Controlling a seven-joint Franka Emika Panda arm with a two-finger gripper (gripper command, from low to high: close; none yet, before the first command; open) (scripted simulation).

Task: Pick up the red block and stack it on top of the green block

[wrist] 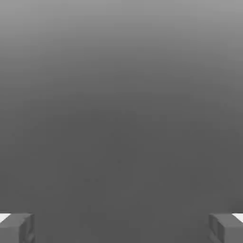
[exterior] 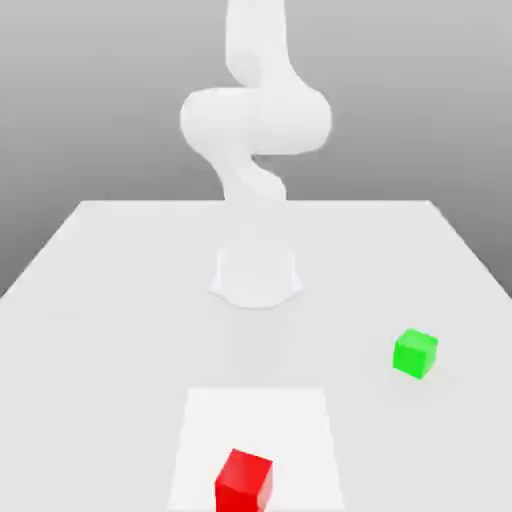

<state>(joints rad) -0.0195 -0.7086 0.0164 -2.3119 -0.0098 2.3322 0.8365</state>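
Observation:
The red block (exterior: pixel 244 480) rests on the white table (exterior: pixel 100 300) near its front edge, on a lighter square patch (exterior: pixel 256 415). Toward the exterior view's right and a little farther back sits the green block (exterior: pixel 415 352), apart from the red one. In the hand view my gripper (wrist: pixel 121 228) is open: its two grey fingertips (wrist: pixel 16 228) stand far apart with nothing between them, against a plain grey background.
The white arm (exterior: pixel 255 115) rises from its round base (exterior: pixel 256 278) at the middle of the table, behind both blocks. The table's side edges run toward the back on both sides.

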